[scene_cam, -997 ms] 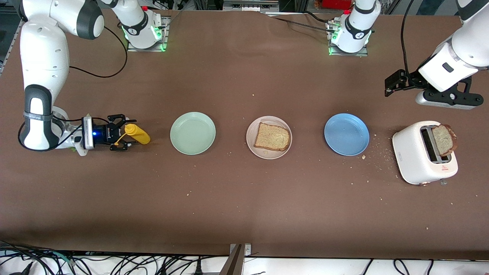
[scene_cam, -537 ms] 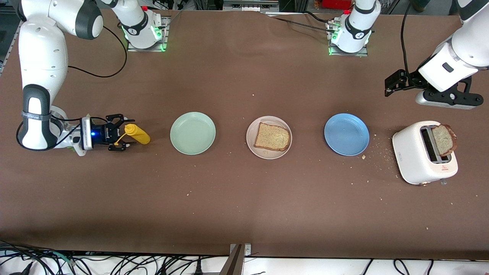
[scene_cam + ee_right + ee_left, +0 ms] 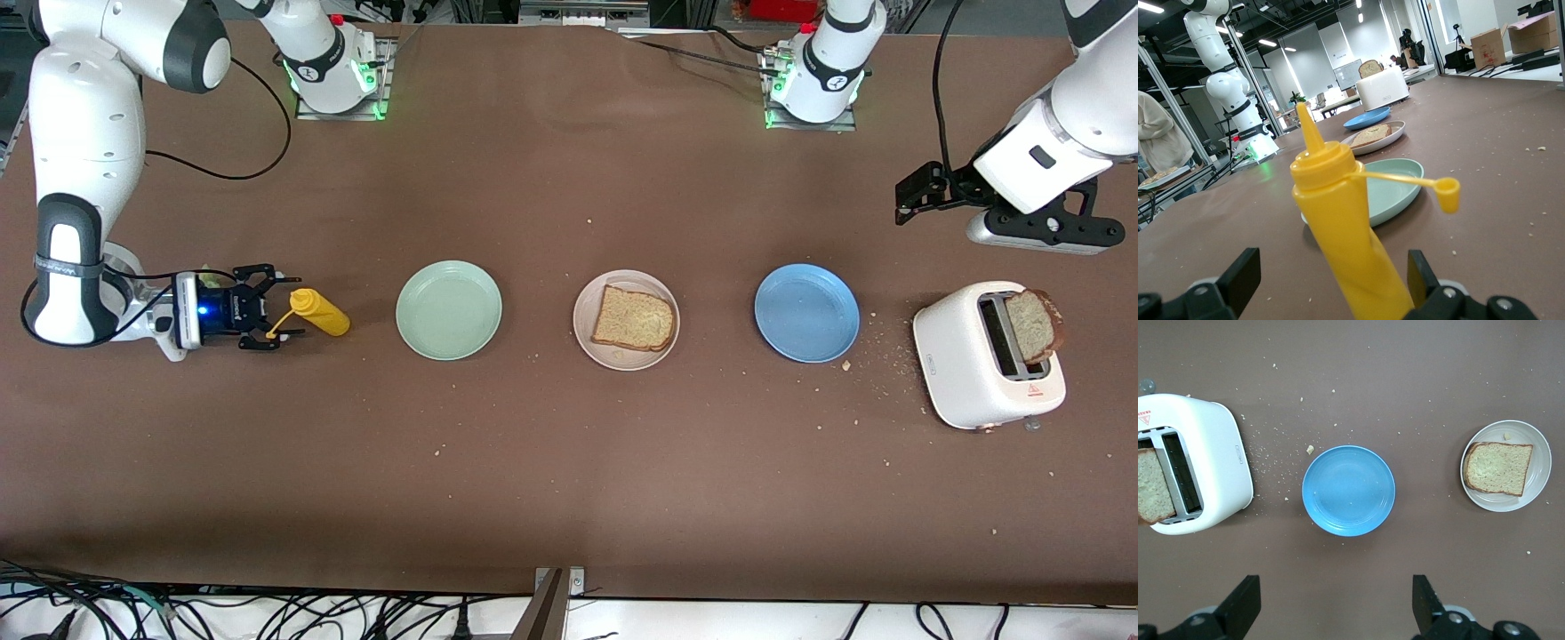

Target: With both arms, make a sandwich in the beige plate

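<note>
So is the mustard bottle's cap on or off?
Off: the bottle stands upright, its nozzle bare, the small cap dangling on its tether beside it.

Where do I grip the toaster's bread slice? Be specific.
Grip the slice by its exposed top half, coming down over the toaster: it stands on edge in the slot, both flat faces free for the fingers. The open left gripper hangs near that end; the right gripper is by the yellow bottle.
</note>
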Robot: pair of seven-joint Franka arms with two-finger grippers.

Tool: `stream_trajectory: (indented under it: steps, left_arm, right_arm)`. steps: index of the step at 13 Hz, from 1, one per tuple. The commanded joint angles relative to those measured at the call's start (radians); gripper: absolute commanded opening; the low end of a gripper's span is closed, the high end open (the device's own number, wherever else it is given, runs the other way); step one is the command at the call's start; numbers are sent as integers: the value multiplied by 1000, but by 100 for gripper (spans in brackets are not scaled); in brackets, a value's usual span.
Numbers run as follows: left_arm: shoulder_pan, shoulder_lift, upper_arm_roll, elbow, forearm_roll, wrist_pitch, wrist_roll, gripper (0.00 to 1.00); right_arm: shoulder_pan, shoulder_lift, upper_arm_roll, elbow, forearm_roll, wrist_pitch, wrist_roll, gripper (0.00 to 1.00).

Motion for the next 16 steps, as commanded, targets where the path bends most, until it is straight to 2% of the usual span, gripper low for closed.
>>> stream_trajectory:
  steps: [1, 4, 8, 13, 16]
  left_arm:
    - [0, -24, 3, -16, -27, -6, 10, 100]
    - [0, -24, 3, -16, -27, -7, 10, 100]
    - [0, -24, 3, -16, -27, -6, 12, 100]
    - [0, -24, 3, -16, -29, -7, 12, 100]
    - [0, -24, 3, -16, -27, -6, 10, 100]
  right_arm:
    - [-37, 6, 4, 42, -44, -26, 42, 98]
    - [-60, 3, -22, 134, -118, -24, 126, 98]
    - [-62, -17, -65, 222, -161, -60, 296, 98]
    - [-54, -26, -137, 374, -164, -149, 534, 98]
    - [-53, -66, -165, 435, -175, -181, 716, 98]
